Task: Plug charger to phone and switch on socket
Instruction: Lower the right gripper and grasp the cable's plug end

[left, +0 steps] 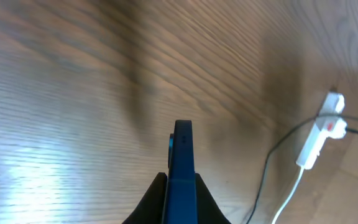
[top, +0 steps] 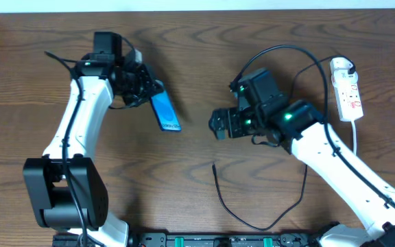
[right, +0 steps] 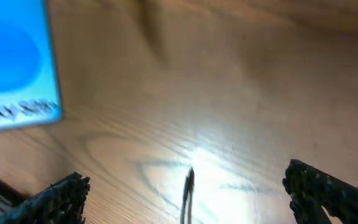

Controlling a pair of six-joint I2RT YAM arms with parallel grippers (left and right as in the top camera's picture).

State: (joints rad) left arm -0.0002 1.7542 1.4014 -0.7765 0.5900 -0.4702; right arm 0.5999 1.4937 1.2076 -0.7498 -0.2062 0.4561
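We see the phone grasped by the clenched left end effector, held tilted over the wooden surface, blue screen up.

Its free end points toward the middle; the right end effector hovers just beside it, fingers spread wide and released, holding nothing; from the right wrist we find the loose tip of the charger lying on the surface between those fingers; the black cable loops toward the near edge, then runs to the socket at the far right, well apart from the phone.
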